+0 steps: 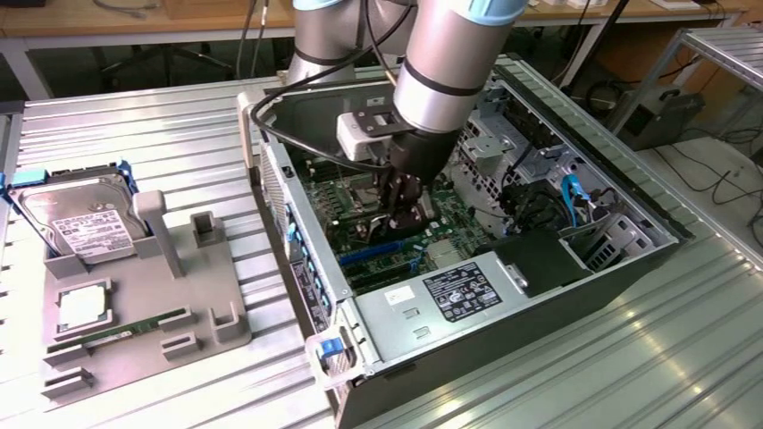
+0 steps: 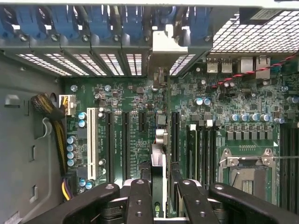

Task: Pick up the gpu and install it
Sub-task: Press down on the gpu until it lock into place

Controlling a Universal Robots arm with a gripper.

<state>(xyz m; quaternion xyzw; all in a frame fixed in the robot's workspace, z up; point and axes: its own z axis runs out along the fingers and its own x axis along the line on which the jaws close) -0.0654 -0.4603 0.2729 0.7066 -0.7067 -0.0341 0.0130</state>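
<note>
The gpu (image 2: 159,140) is a thin card seen edge-on, running from between my fingers to its silver end bracket (image 2: 167,45) at the case's rear slot openings. My gripper (image 2: 163,205) is shut on it, with black fingers (image 2: 139,200) on either side. The card stands upright over the green motherboard (image 2: 117,93), in line with a long black expansion slot. In the exterior view my gripper (image 1: 403,201) reaches down into the open computer case (image 1: 620,259), and the gpu (image 1: 409,225) is a dark slab just above the board's blue slots (image 1: 370,259).
A grey fixture (image 1: 179,295) on the exterior view's left holds a hard drive (image 1: 78,219), a processor (image 1: 84,307) and a memory stick (image 1: 120,335). The power supply (image 1: 459,290) and cables (image 1: 573,197) crowd the case. A yellow-black cable bundle (image 2: 51,112) and the processor socket (image 2: 247,172) flank the slots.
</note>
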